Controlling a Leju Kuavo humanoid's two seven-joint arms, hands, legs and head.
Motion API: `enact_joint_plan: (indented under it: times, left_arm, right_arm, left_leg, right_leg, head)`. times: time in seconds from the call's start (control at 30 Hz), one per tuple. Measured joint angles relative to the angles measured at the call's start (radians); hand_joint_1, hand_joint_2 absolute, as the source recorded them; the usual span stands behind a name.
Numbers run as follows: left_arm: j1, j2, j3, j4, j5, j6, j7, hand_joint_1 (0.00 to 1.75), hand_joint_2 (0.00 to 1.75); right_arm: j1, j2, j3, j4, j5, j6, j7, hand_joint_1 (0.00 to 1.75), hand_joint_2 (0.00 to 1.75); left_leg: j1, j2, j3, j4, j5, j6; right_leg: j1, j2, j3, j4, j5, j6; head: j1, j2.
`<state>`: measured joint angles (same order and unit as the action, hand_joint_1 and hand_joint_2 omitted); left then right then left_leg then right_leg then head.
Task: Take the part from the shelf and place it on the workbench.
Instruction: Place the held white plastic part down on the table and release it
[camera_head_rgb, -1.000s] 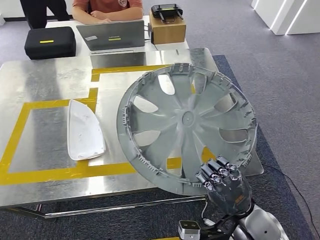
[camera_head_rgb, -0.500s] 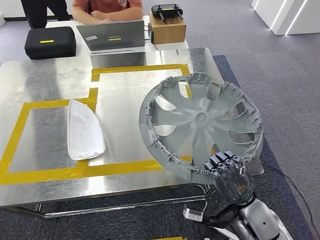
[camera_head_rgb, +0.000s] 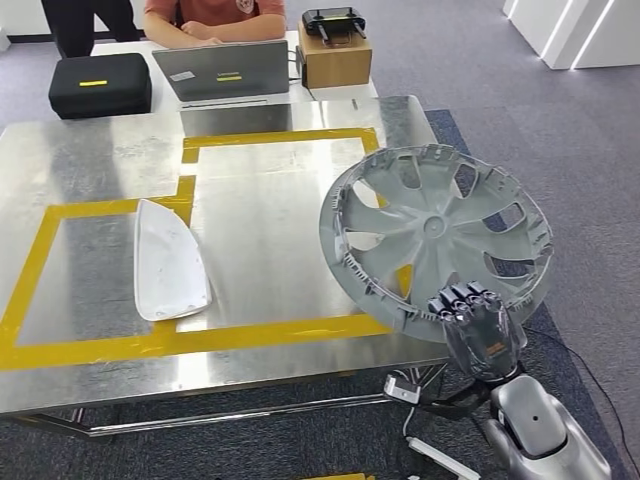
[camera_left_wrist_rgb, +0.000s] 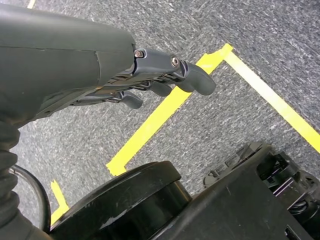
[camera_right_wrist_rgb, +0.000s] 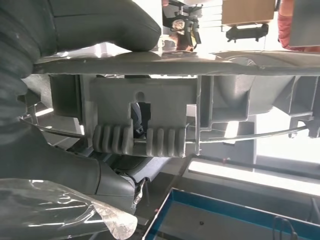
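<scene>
A large grey wheel cover (camera_head_rgb: 434, 235) with curved spokes hangs tilted over the right end of the metal workbench (camera_head_rgb: 98, 170), inner side up. My right hand (camera_head_rgb: 475, 330) grips its near rim from below, fingers curled over the edge. The right wrist view shows the cover's ribbed rim clip (camera_right_wrist_rgb: 139, 140) close up, clamped between the thumb and the fingers (camera_right_wrist_rgb: 102, 177). My left hand (camera_left_wrist_rgb: 166, 80) hangs beside my body over grey carpet, fingers apart and holding nothing.
A white curved part (camera_head_rgb: 167, 262) lies on the workbench inside yellow tape lines (camera_head_rgb: 189, 335). Behind the bench sit a laptop (camera_head_rgb: 223, 70), a black case (camera_head_rgb: 100, 83) and a cardboard box (camera_head_rgb: 335, 55) with a controller on it. A person (camera_head_rgb: 215, 15) sits at the laptop.
My right hand has carried the wheel cover to the right, from over the middle of the bench to its right end. The white part has not moved.
</scene>
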<state>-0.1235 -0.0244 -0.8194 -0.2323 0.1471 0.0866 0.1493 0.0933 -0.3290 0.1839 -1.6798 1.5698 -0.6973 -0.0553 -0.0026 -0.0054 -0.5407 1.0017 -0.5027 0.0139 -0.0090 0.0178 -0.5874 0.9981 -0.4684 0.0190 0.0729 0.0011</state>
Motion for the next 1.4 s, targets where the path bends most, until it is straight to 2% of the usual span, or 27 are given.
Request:
enact_joint_plan:
  times: [0.3, 0.43, 0.53, 0.9, 1.4]
  left_arm:
    - [-0.004, 0.000, 0.000, 0.000, -0.013, 0.000, 0.007, 0.00, 1.75]
    - [-0.007, 0.000, 0.000, 0.000, -0.023, -0.004, 0.015, 0.00, 1.75]
    - [-0.008, 0.000, 0.000, 0.000, -0.024, -0.006, 0.017, 0.00, 1.75]
    - [-0.008, 0.000, 0.000, 0.000, -0.025, -0.006, 0.017, 0.00, 1.75]
    - [-0.020, 0.001, -0.002, 0.000, -0.057, -0.013, 0.032, 0.00, 1.75]
  right_arm:
    - [-0.073, -0.081, 0.088, 0.053, 0.000, 0.000, 0.105, 1.68, 1.75]
    - [-0.132, -0.113, 0.167, 0.072, 0.000, 0.000, 0.167, 1.68, 1.75]
    - [-0.160, -0.131, 0.217, 0.084, 0.000, 0.000, 0.182, 1.68, 1.75]
    - [-0.183, -0.155, 0.281, 0.109, -0.001, 0.000, 0.189, 1.68, 1.75]
    - [-0.226, -0.158, 0.426, 0.133, -0.001, 0.000, 0.268, 1.68, 1.75]
  left_leg:
    - [0.000, 0.000, 0.000, 0.000, 0.000, 0.000]
    - [0.000, 0.000, 0.000, 0.000, 0.000, 0.000]
    - [0.000, 0.000, 0.000, 0.000, 0.001, 0.000]
    - [0.000, 0.000, 0.000, 0.000, 0.000, 0.000]
    - [0.000, 0.000, 0.000, 0.000, 0.001, 0.000]
  right_leg:
    - [0.000, 0.000, 0.000, 0.000, 0.000, 0.000]
    - [0.000, 0.000, 0.000, 0.000, 0.000, 0.000]
    - [0.000, 0.000, 0.000, 0.000, 0.000, 0.000]
    - [0.000, 0.000, 0.000, 0.000, 0.000, 0.000]
    - [0.000, 0.000, 0.000, 0.000, 0.000, 0.000]
  head:
    - [0.000, 0.000]
    - [0.000, 0.000]
    - [0.000, 0.000]
    - [0.000, 0.000]
    - [0.000, 0.000]
